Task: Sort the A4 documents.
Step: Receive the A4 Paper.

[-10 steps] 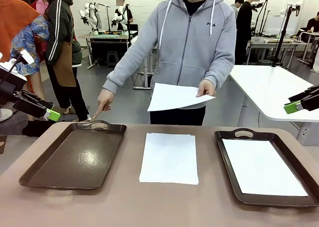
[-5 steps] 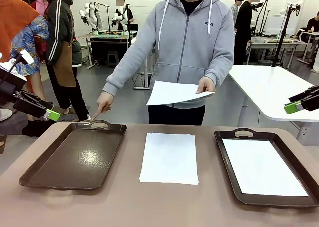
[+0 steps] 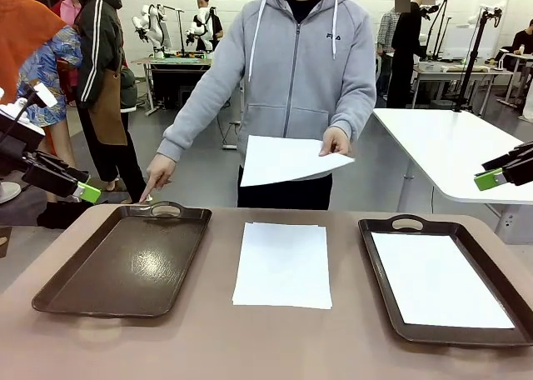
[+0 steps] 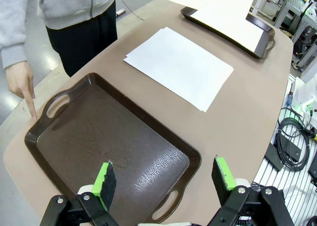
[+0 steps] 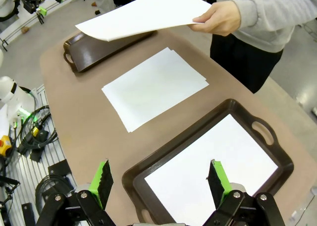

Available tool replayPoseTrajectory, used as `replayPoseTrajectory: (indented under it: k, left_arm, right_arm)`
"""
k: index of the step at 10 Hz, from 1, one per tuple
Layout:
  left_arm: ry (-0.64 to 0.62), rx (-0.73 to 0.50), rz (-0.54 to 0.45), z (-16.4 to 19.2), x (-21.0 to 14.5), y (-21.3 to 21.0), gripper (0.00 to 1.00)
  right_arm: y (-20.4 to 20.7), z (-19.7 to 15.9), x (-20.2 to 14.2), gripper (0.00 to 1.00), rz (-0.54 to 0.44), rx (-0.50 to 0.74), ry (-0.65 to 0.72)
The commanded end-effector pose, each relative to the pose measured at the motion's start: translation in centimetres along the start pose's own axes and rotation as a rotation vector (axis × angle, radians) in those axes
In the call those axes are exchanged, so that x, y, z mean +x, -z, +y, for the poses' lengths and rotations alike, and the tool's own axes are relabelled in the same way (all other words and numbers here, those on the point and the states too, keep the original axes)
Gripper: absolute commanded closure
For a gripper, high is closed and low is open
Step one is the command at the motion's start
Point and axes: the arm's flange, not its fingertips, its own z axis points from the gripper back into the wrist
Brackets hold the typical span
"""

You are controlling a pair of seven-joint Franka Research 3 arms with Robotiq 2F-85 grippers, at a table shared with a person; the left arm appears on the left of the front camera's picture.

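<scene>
On the right tray (image 3: 371, 263) one sheet (image 3: 437, 280) is already parked; the left tray (image 3: 125, 263) is bare, a stack (image 3: 282, 263) is left mid-table, another sheet (image 3: 283, 159) is held by the person's hand (image 3: 335, 141). Left gripper (image 4: 164, 176) and right gripper (image 5: 160, 179) are spread wide, empty.

We take the middle sheets (image 3: 283, 265), lying flat on the bench (image 3: 275, 351), as our mark. To their left on the bench lies the left tray (image 3: 125, 263). To their right lies the right tray (image 3: 376, 267), with a single sheet (image 3: 437, 280) flat inside it. Behind them, past the far edge, stands a person (image 3: 300, 72). One hand (image 3: 335, 141) holds a raised sheet (image 3: 283, 159) above and behind them. The pointing hand (image 3: 158, 173) reaches down behind and to their left, just beyond the left tray's far handle.
</scene>
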Motion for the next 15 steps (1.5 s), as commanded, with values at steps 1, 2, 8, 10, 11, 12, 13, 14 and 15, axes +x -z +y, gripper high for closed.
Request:
replayPoseTrajectory:
  k: [1, 2, 8, 10, 11, 12, 13, 14, 15]
  left_arm:
    - [0.000, 0.000, 0.000, 0.0, 0.0, 0.0, 0.00]
    - [-0.017, -0.041, -0.021, 0.1, 0.4, 0.7, 0.00]
    - [-0.457, -0.205, -0.013, 4.5, 3.6, 6.0, 0.00]
    - [-0.609, -0.360, -0.033, 5.5, 5.0, 9.8, 0.00]
    - [-0.685, -0.433, -0.039, 5.9, 5.7, 12.2, 0.00]
    - [-0.739, -0.463, -0.047, 6.2, 6.5, 14.1, 0.00]
    - [-0.787, -0.519, -0.048, 6.5, 7.5, 15.8, 0.00]
    - [-0.834, -0.579, -0.052, 6.8, 8.2, 17.4, 0.00]
    - [-0.873, -0.621, -0.058, 6.9, 8.9, 19.1, 0.00]
  right_arm:
    - [0.1, 0.1, 0.1, 0.00, -0.003, 0.002, -0.005]
    - [0.1, 0.1, 0.1, 0.00, -0.003, 0.002, -0.005]
    - [0.1, 0.1, 0.1, 0.00, -0.003, 0.002, -0.005]
    - [0.1, 0.1, 0.1, 0.00, -0.003, 0.002, -0.005]
    - [0.1, 0.1, 0.1, 0.00, -0.003, 0.002, -0.005]
    - [0.1, 0.1, 0.1, 0.00, -0.003, 0.002, -0.005]
    - [0.1, 0.1, 0.1, 0.00, -0.003, 0.002, -0.005]
    - [0.1, 0.1, 0.1, 0.00, -0.003, 0.002, -0.005]
    - [0.1, 0.1, 0.1, 0.00, -0.003, 0.002, -0.005]
